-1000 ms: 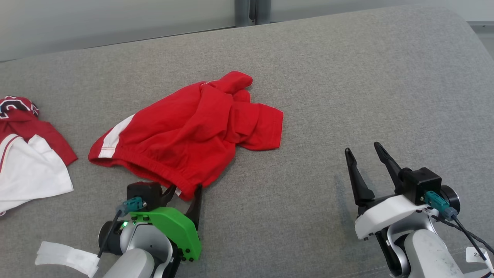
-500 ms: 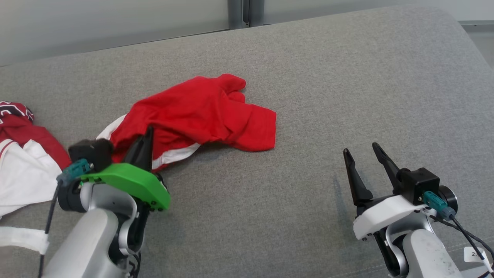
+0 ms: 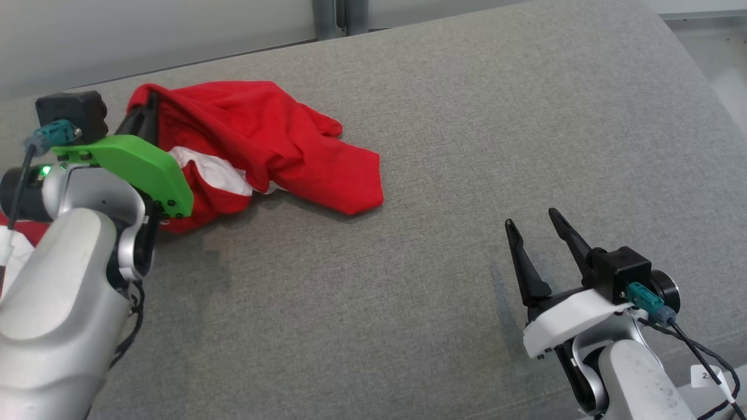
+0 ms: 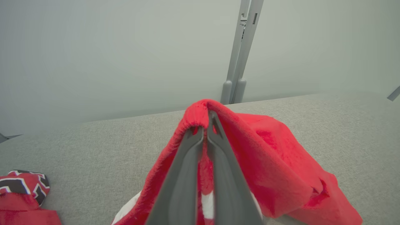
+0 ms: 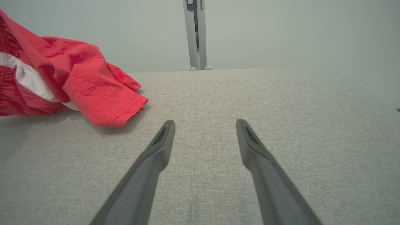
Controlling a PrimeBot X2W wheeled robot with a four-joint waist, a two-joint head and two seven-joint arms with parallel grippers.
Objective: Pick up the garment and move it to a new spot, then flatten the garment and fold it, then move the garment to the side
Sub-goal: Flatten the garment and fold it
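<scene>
The garment (image 3: 262,137) is a pair of red shorts with a white side stripe, crumpled at the back left of the grey padded surface (image 3: 467,146). My left gripper (image 3: 150,104) is shut on its elastic waistband and holds that edge raised, while the rest trails down to the right onto the surface. In the left wrist view the closed fingertips (image 4: 207,125) are wrapped by the red garment (image 4: 265,156). My right gripper (image 3: 534,227) stands open at the lower right, well clear of the cloth. From the right wrist its open gripper (image 5: 204,125) points over bare fabric, the garment (image 5: 84,78) at upper left.
Another piece of clothing in red, black and white (image 4: 22,190) lies at the far left, mostly behind my left arm in the head view. A grey post (image 3: 330,17) stands against the pale wall behind the surface. The surface's right edge (image 3: 694,70) drops off.
My left gripper closed on the waistband at the near edge and carried it up, back and left, pulling the garment over itself. The head camera shifted. The right gripper stayed open.
</scene>
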